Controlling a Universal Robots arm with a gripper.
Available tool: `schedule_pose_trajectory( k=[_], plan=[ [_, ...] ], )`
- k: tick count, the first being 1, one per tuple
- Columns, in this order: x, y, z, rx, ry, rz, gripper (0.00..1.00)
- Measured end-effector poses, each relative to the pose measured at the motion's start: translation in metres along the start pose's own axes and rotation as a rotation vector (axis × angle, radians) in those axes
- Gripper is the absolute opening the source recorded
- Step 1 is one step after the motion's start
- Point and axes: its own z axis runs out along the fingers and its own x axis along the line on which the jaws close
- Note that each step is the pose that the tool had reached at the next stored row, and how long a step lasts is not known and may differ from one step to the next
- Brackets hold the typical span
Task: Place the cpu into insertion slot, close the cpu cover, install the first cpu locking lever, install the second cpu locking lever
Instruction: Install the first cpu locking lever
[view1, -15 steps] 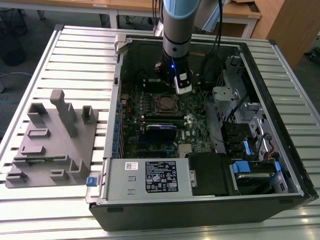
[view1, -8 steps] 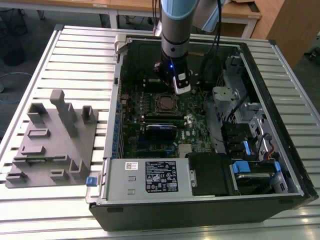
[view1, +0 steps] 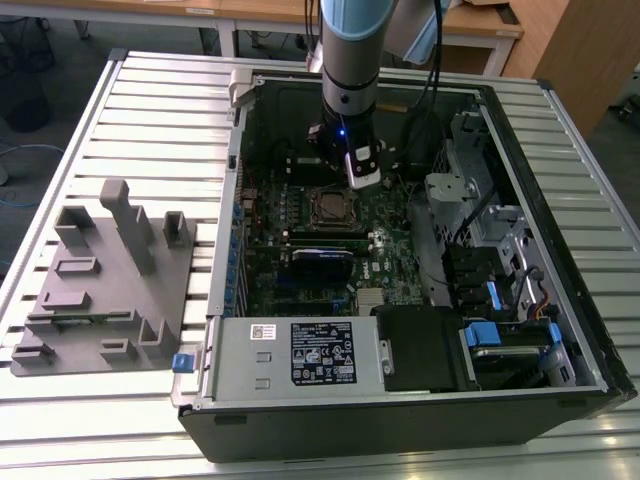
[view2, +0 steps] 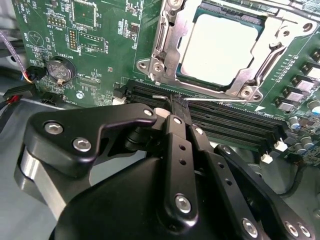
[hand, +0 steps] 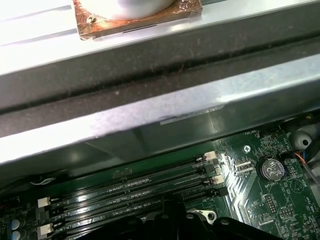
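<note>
We see the cpu (view2: 220, 47) seated in its socket on the motherboard (view2: 100, 30), with the cpu cover (view2: 163, 42) lying flat around it. Our pincer (view2: 176, 106) is closed, its fingertips together at a thin silver lever (view2: 225, 102) beside the memory slots (view2: 235, 122).

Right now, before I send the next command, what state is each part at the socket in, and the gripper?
cpu: seated in the socket.
cpu cover: down over the cpu, framing it.
locking lever: lying low along the socket's edge; latched or not, cannot tell.
gripper: shut, tips at the locking lever.
computer case: side open.
</note>
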Motion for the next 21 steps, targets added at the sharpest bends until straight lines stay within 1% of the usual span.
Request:
schedule_pose_trajectory(
  k=[9, 15, 21],
  plan=[
    [0.0012, 0.0, 0.0001, -0.0004, -0.003, 0.007, 0.1],
    [0.0029, -0.0007, 0.0007, -0.0067, -0.0121, 0.006, 0.1],
    [0.0051, -0.0014, 0.0008, -0.008, -0.0144, 0.006, 0.1]
  ],
)
